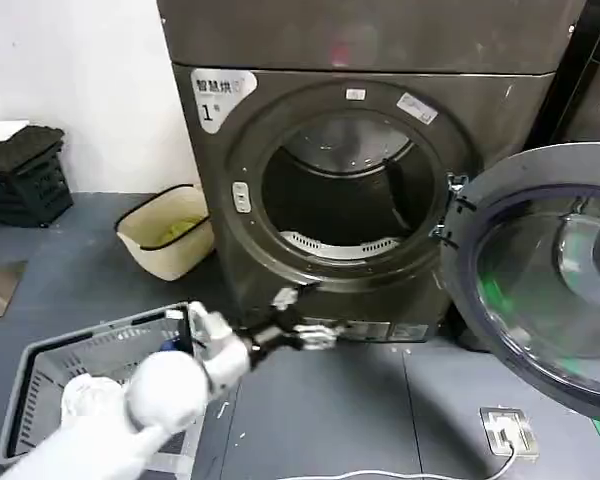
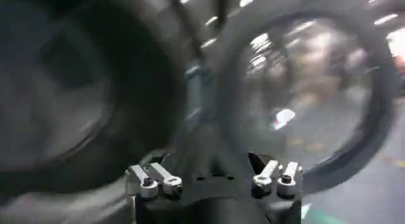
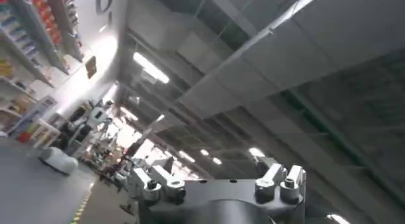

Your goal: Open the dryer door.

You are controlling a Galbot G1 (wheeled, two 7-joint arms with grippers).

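Observation:
The dark grey-brown dryer (image 1: 280, 140) carries a white "1" sticker (image 1: 220, 95). Its dryer door (image 1: 540, 270), a dark grey ring around clear glass, stands swung wide open to the right on its hinge (image 1: 452, 210), baring the drum opening (image 1: 345, 190). My left gripper (image 1: 300, 318) hovers low in front of the machine, just below the opening's lower rim, open and holding nothing. In the left wrist view the gripper (image 2: 215, 171) faces the drum, with the door (image 2: 304, 92) beside it. My right gripper (image 3: 215, 174) points up at a ceiling, open and empty.
A grey laundry basket (image 1: 90, 360) with white cloth sits on the floor under my left arm. A beige bin (image 1: 165, 232) stands left of the dryer, a black crate (image 1: 25, 175) farther left. A metal plate (image 1: 508, 432) lies on the floor below the door.

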